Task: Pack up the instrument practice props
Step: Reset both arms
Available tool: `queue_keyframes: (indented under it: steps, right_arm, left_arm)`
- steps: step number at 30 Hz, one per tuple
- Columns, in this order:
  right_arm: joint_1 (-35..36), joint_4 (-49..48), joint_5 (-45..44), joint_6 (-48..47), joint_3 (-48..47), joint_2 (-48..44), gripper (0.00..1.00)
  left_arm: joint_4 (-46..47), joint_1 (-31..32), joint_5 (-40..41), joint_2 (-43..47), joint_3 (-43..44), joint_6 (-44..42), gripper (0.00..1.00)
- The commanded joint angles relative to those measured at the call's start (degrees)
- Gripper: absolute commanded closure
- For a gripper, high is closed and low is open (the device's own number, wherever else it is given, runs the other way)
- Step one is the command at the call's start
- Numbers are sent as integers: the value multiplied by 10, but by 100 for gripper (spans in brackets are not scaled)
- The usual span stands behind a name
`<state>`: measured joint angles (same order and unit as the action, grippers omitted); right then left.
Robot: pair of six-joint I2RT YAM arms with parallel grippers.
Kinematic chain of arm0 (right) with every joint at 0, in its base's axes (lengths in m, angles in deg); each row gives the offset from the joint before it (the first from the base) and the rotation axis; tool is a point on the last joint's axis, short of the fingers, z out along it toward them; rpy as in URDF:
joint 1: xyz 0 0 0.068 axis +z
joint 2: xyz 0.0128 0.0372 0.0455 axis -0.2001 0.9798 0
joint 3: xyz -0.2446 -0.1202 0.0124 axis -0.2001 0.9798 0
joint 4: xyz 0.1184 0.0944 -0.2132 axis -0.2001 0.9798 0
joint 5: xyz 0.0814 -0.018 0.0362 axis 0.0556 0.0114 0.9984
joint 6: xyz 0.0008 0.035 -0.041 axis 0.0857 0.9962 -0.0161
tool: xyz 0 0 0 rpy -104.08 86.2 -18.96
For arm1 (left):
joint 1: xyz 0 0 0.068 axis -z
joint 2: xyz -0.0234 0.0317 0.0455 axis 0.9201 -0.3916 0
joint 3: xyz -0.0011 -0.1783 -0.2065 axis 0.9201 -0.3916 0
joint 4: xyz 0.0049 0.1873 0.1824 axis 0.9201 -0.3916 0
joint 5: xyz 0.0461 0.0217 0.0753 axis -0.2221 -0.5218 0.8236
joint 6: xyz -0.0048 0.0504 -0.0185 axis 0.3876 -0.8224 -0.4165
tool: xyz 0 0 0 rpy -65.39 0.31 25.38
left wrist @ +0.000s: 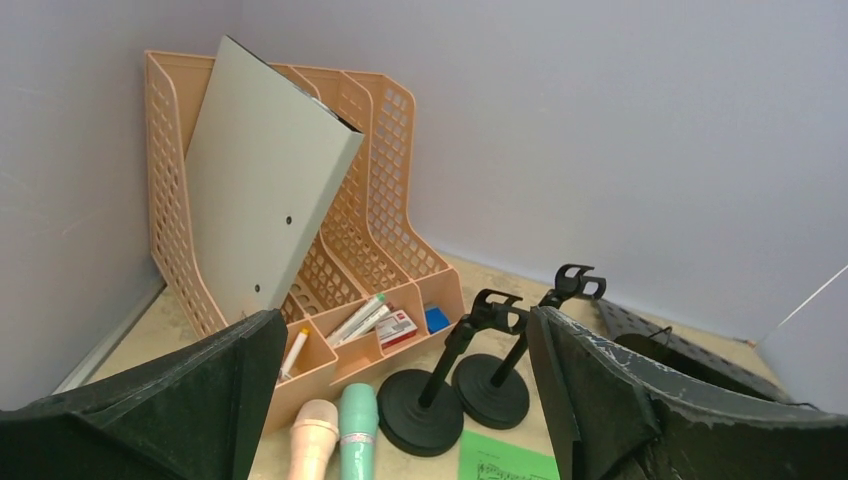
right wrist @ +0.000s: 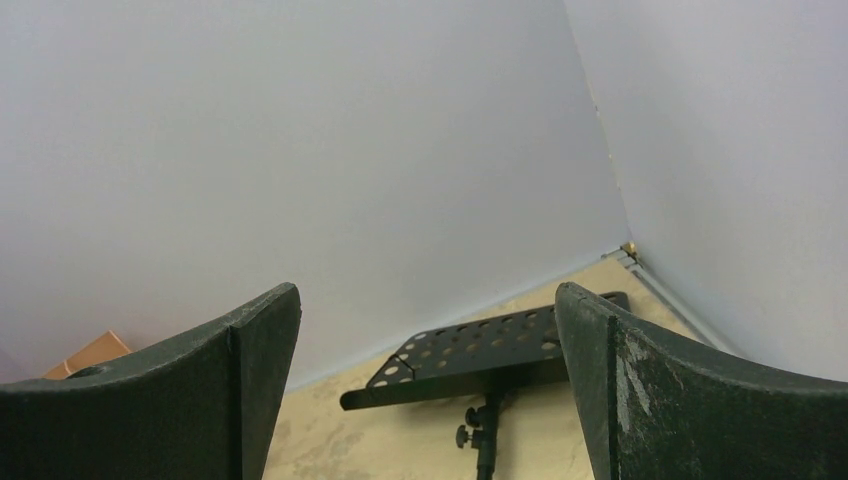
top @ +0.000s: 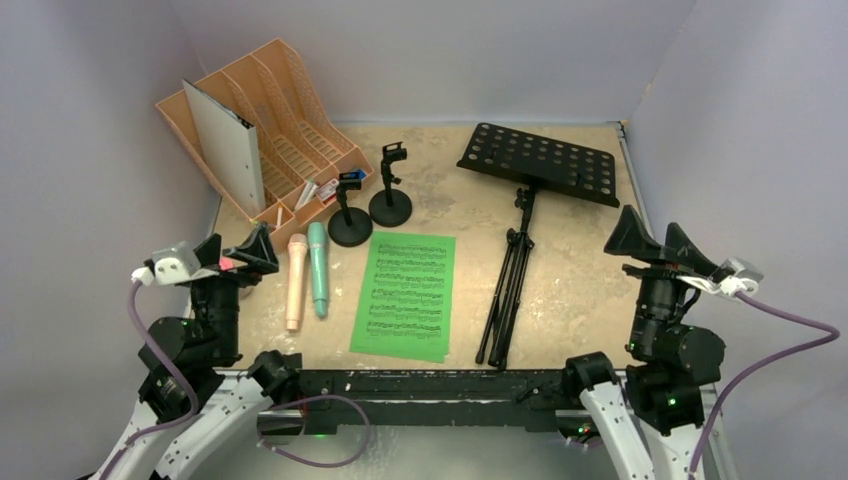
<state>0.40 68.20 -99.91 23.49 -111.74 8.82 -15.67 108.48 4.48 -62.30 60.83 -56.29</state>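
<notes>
The instrument practice props lie on the table. A pink microphone (top: 295,281) and a teal microphone (top: 318,269) rest side by side, left of the green sheet-music page (top: 404,295). Two black clip poles (top: 349,213) (top: 390,188) stand upright behind them. The black tripod (top: 507,292) lies folded, its perforated desk (top: 539,162) at the far end. My left gripper (top: 240,250) hovers open just left of the microphones, nothing between its fingers. My right gripper (top: 658,240) hangs open right of the tripod, holding nothing. In the left wrist view the poles (left wrist: 432,385) show between the fingers.
An orange slotted file rack (top: 290,110) with a grey binder (top: 225,145) stands at the back left, pens and small boxes in its front trays (left wrist: 375,325). Pale walls close the table on three sides. Purple cables trail from both wrists.
</notes>
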Motion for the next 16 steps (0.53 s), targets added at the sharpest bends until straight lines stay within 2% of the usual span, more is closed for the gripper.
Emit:
queue_keyframes:
  steps: [1,5,12,16]
  right_arm:
    - [0,-69,-13,-13,33,-10,1]
    - [1,-87,-14,6,43,2,1]
    - [1,-76,21,-21,40,-3,1]
    - [2,-76,11,-19,41,-2,1]
  left_arm:
    - [40,-1,-3,41,-27,-34,4]
    - [34,-2,-5,52,-39,-31,4]
    - [39,-10,-5,43,-46,-30,3]
    - [45,-16,-9,37,-50,-31,2]
